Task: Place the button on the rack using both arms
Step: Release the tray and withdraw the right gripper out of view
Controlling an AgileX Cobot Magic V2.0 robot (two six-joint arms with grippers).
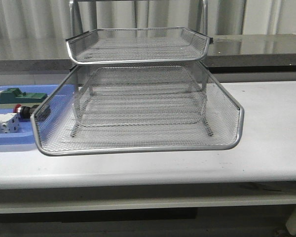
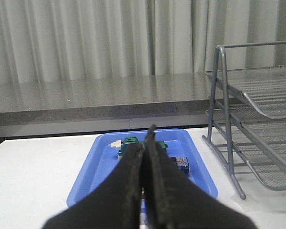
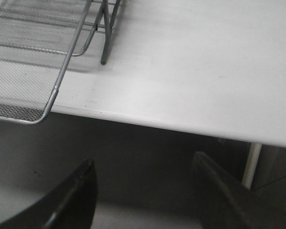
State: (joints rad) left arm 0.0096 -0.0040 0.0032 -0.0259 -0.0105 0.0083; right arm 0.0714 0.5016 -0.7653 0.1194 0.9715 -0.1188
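- Pale curtains hang behind a white counter (image 1: 266,148).
- The button (image 1: 23,111), red-capped with a black body, lies in the blue tray (image 1: 10,139) beside the rack (image 1: 138,113).
- The left tool (image 2: 145,157), fingers pressed together and empty, hovers before the tray; the button is beyond it.
- The right tool (image 3: 143,191) gapes wide off the counter edge.

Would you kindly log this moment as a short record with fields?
button: in the blue tray, red cap showing beside the rack's left edge
rack: on the white table, tiers hold nothing visible
left gripper: shut, holding nothing, aimed toward the tray
right gripper: open, off the table's front edge, holding nothing
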